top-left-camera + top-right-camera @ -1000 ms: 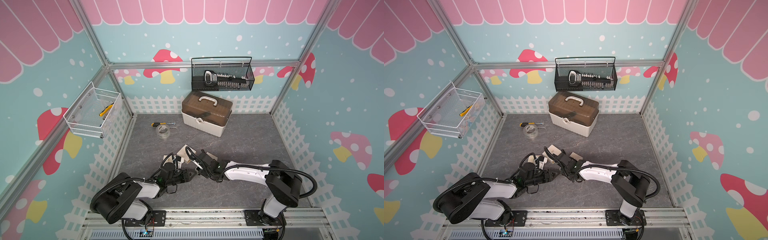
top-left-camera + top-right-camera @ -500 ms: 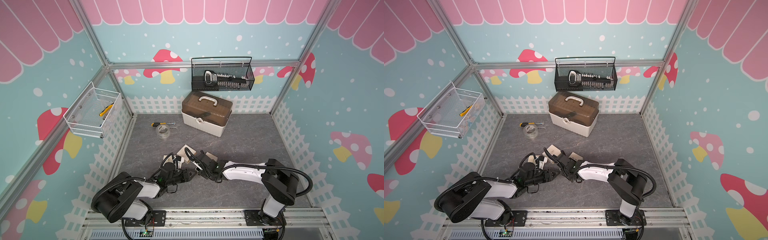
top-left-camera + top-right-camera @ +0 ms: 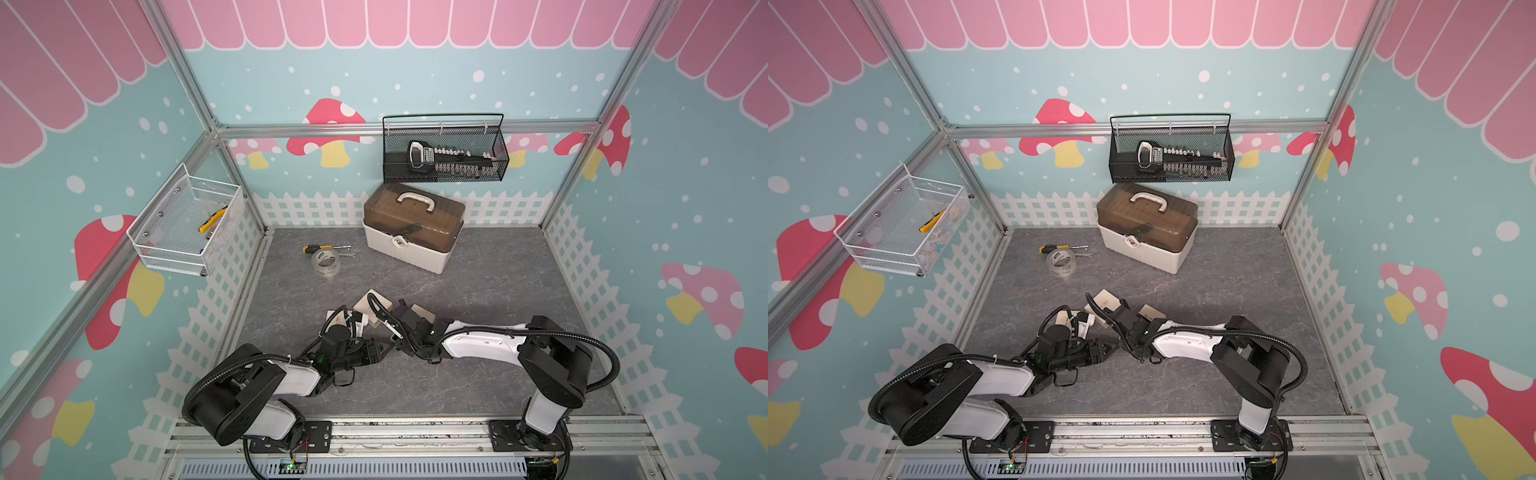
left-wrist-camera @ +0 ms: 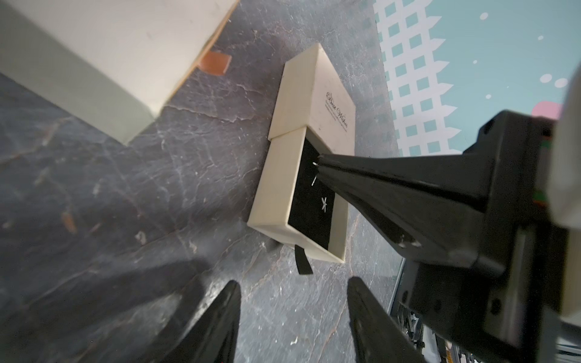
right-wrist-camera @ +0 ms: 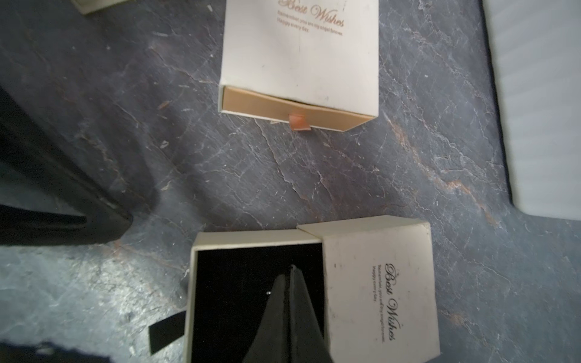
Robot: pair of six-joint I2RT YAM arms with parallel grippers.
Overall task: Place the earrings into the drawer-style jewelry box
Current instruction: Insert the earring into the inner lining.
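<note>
Placement is under way: the right claw point(image 4: 320, 158), clenched, holds its tip over the pulled-out drawer point(image 4: 273, 188) of the jewelry box point(image 4: 333, 94), which sits about 6 o'clock from the centre of the worktop point(image 3: 498, 291). One star earring point(image 4: 323, 203) lies on the black lining. A second earring point(image 4: 314, 180) shows at the tip, and I cannot tell whether it is gripped. The left claw point(image 4: 294, 314) is released and empty. The next move likely calls for a gentle release and a straight lift.

Cream jewelry box point(image 4: 330, 94), black lining point(image 4: 309, 210), on grey marbled floor point(image 4: 157, 188).
</note>
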